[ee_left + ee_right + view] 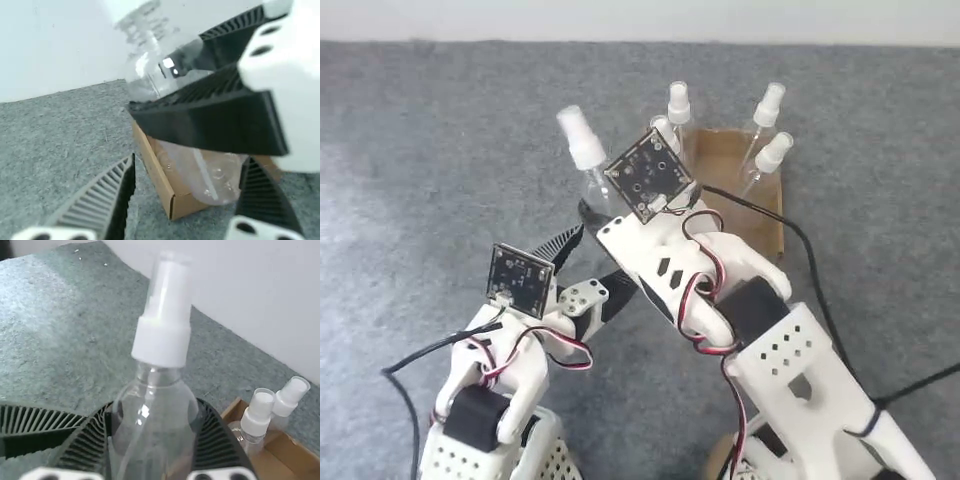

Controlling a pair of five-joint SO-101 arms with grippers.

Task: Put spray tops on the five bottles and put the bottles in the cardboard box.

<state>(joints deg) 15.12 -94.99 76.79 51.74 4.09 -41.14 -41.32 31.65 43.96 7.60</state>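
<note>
Showing the last bottle (150, 410) clamped at its clear body by the R gripper (150, 445), black ribbed jaws closed on both sides of it. The grip sits below the neck, prob. so the neck and the white spray top (162, 330) stay free; that top is already seated. The bottle is roughly upright and just beside the cardboard box (765, 225), outside the wall that faces the L arm. Its base hangs above the grey carpet (440, 150).

Inside the box stand the other capped bottles (767, 105), upright w/ nozzles up. Three are plain, and a fourth is prob. half hidden behind the R wrist board.

L gripper (605, 255) is spread wide and holds nothing. It is near the box's L-side wall, raised, w/ its jaws pointed at the held bottle, a pose that reads as a steadying hand no longer needed.

Judged stage: capping done, one bottle left to box. Next move needs a lift over the box wall w/o knocking the bottles packed close inside.
</note>
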